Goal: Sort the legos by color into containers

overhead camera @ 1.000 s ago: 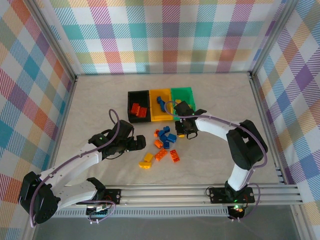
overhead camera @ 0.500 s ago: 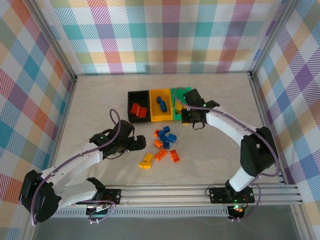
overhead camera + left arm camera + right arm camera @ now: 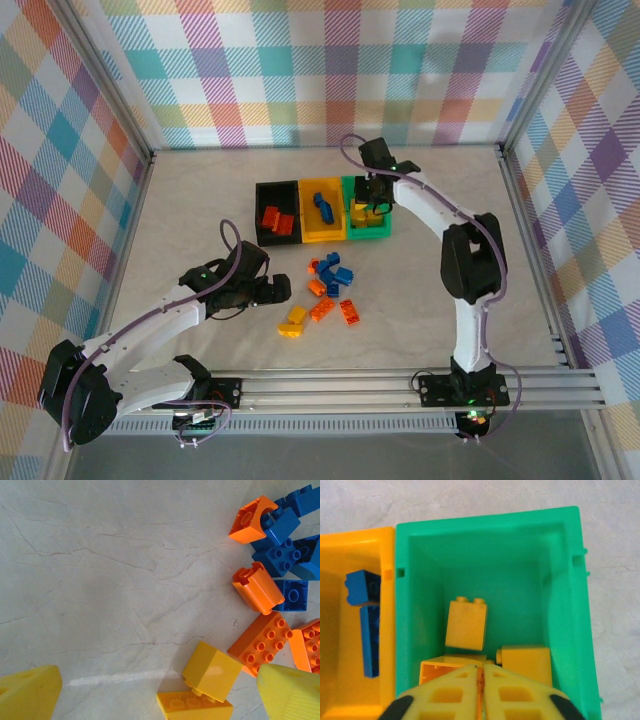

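Note:
The containers stand joined in a row: black (image 3: 262, 188), yellow (image 3: 306, 184) and green (image 3: 366, 181). Red-orange legos (image 3: 277, 221) lie in the black one and blue legos (image 3: 322, 206) in the yellow one. My right gripper (image 3: 371, 206) hangs over the green bin (image 3: 490, 517), shut on the thin wall of a hollow yellow lego (image 3: 442, 672). Two yellow legos (image 3: 466, 625) lie on that bin's floor. My left gripper (image 3: 281, 290) is open low over the table beside the loose pile (image 3: 331, 285). A yellow pair (image 3: 207, 672) lies below its fingertips (image 3: 30, 692).
Loose orange legos (image 3: 260, 640) and blue legos (image 3: 282, 555) lie right of the left gripper. Bare marbled table (image 3: 190, 200) stretches to the left. Checked walls and metal rails (image 3: 520, 200) close in the table on three sides.
The right arm rose from the loose pile and swung back to hang over the green bin. The left arm has stayed where it was, still open.

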